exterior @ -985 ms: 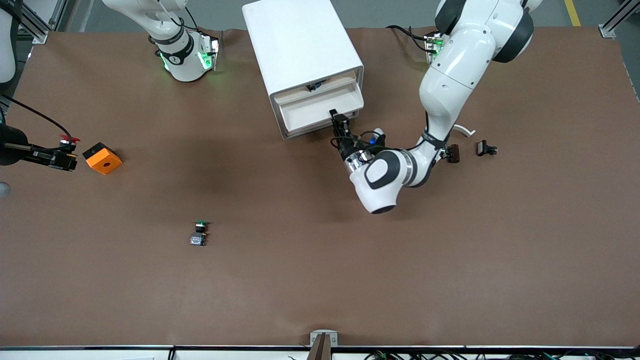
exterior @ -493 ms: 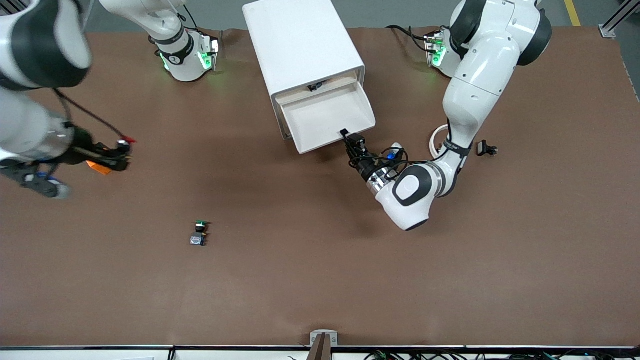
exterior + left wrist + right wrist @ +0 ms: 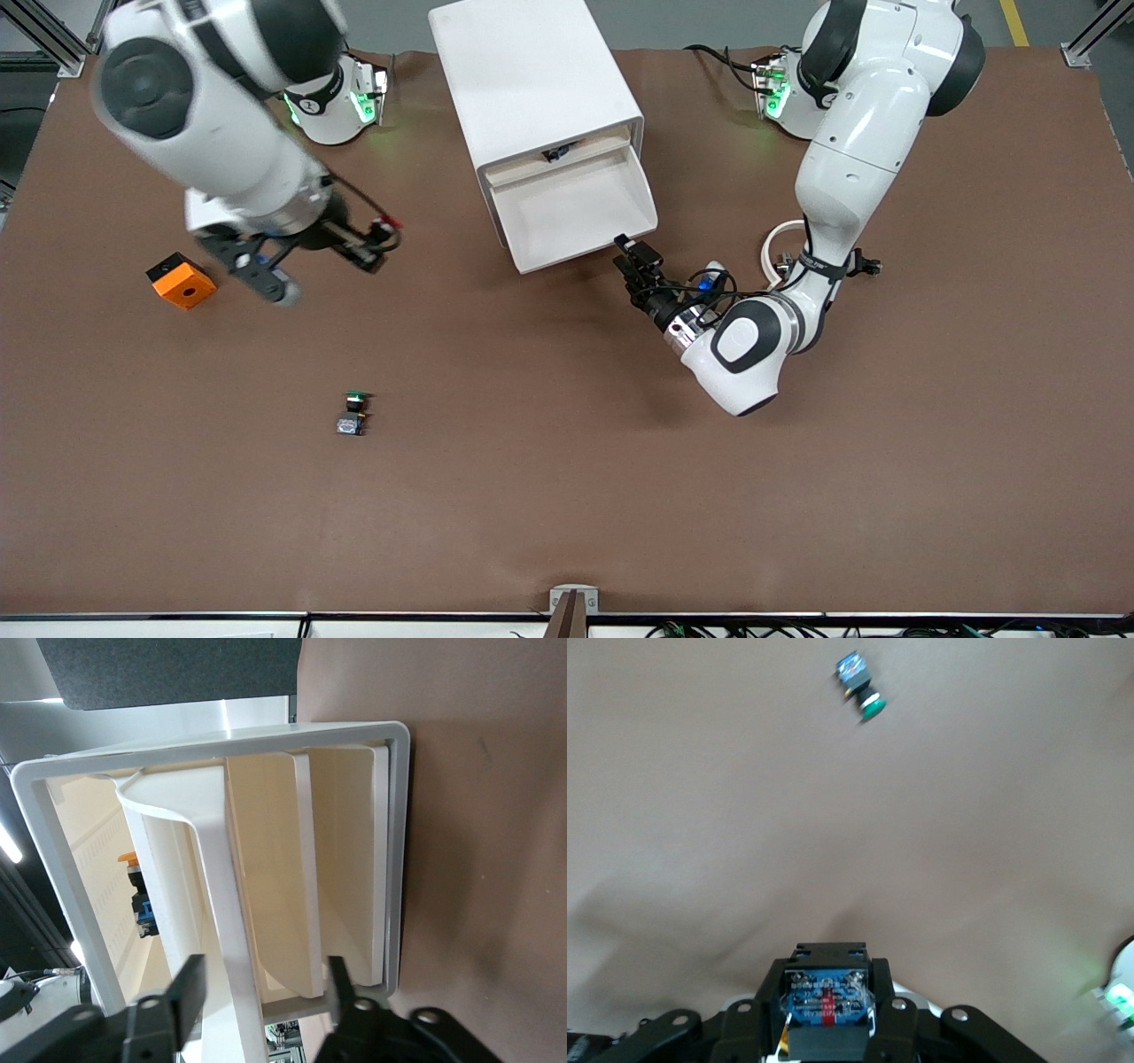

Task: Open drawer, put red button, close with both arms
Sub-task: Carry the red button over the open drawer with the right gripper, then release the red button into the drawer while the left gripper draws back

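The drawer point(image 3: 571, 211) stands pulled out of the white cabinet point(image 3: 532, 80), its tray bare. My left gripper point(image 3: 636, 252) is open just off the drawer's front corner, touching nothing. In the left wrist view its black fingers point(image 3: 182, 992) stand apart on either side of the white handle bar point(image 3: 221, 895). My right gripper point(image 3: 376, 241) hangs over the table between the orange block and the cabinet, shut on the red button point(image 3: 388, 223). The button's blue-grey base point(image 3: 827, 997) shows clamped between the pads.
A green-capped button point(image 3: 354, 414) lies nearer the front camera; the right wrist view shows it too point(image 3: 862, 687). An orange block point(image 3: 182, 280) sits toward the right arm's end. A white ring point(image 3: 781, 244) and black clip point(image 3: 864, 263) lie by the left arm. A small orange-capped part point(image 3: 133, 864) sits inside the cabinet.
The left gripper drew the drawer out, then let go of the handle and backed off. The right arm swung from the table's end toward the cabinet, carrying the red button.
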`<action>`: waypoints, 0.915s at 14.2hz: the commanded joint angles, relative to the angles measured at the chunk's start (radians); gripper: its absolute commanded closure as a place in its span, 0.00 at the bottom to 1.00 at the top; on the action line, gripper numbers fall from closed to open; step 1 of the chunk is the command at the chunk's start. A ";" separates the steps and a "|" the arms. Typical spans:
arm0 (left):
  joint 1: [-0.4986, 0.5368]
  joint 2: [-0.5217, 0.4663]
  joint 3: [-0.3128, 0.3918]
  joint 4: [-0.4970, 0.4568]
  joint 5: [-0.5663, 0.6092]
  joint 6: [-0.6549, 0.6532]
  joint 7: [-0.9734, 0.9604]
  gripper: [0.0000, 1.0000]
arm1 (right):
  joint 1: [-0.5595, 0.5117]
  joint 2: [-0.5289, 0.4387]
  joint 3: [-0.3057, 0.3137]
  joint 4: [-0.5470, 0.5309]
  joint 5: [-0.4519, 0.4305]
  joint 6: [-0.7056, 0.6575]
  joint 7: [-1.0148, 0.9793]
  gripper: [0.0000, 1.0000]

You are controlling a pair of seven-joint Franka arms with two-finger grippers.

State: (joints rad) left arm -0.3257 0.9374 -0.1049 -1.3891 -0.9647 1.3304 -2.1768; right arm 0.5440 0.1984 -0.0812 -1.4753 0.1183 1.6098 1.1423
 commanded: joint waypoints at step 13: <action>-0.004 -0.091 0.148 0.081 0.346 0.169 1.036 0.00 | 0.390 0.240 -0.015 0.013 0.004 0.171 0.502 1.00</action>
State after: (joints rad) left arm -0.3174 0.8877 0.0225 -1.2959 -0.6717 1.4363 -1.3118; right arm 0.9012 0.4208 -0.0827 -1.4780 0.1173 1.7873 1.5975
